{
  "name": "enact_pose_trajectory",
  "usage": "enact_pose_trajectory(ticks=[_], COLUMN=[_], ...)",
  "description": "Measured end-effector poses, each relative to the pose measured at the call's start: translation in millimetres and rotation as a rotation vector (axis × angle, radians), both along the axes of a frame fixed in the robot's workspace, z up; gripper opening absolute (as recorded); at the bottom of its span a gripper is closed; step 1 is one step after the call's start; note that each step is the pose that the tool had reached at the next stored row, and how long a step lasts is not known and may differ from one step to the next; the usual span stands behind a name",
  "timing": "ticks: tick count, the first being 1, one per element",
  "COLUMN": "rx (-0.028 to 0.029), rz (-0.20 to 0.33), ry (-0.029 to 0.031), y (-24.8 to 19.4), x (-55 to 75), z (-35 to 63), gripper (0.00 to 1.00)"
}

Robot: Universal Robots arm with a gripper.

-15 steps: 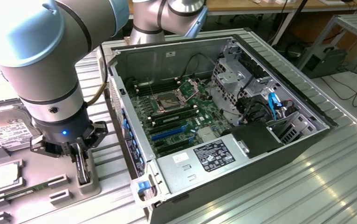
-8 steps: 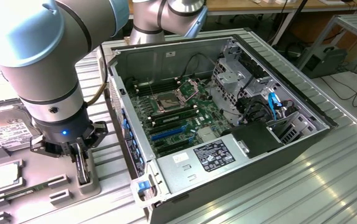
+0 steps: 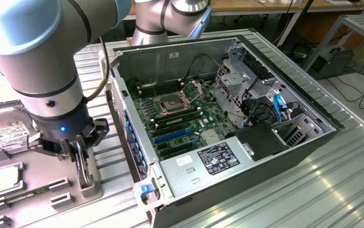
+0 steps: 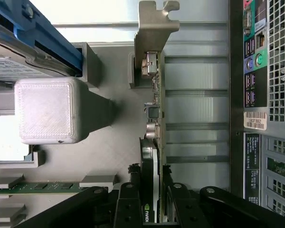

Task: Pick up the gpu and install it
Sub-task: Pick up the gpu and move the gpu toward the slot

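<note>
On the exterior view's left, a grey parts tray (image 3: 43,166) carries a hard drive (image 3: 4,137) and a RAM stick (image 3: 26,194). The gripper (image 3: 81,159) clamps both faces of the gpu (image 4: 154,109), which stands on edge in the tray: green board, black face, silver end bracket. Rightward lies the open computer case (image 3: 163,64).

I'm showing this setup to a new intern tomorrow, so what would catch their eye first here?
The big grey robot arm dominates the exterior view's left, its gripper down at the gpu standing on edge in a grey parts tray. To the exterior view's right of it, the open computer case lies on its side, green motherboard exposed.
</note>
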State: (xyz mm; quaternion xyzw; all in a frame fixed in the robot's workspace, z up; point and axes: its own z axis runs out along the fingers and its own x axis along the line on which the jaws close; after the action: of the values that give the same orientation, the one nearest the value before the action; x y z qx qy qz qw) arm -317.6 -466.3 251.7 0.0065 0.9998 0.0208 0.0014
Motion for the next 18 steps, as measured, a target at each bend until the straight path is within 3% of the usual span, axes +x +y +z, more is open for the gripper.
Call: enact_pose_trajectory(ticks=[16,18], rx=[0.0,0.0003], rz=[0.002,0.022], ry=[0.0001,0.0017], y=[0.0,0.1], x=[0.0,0.0], z=[73.5,75.7], gripper=[0.27,0.27])
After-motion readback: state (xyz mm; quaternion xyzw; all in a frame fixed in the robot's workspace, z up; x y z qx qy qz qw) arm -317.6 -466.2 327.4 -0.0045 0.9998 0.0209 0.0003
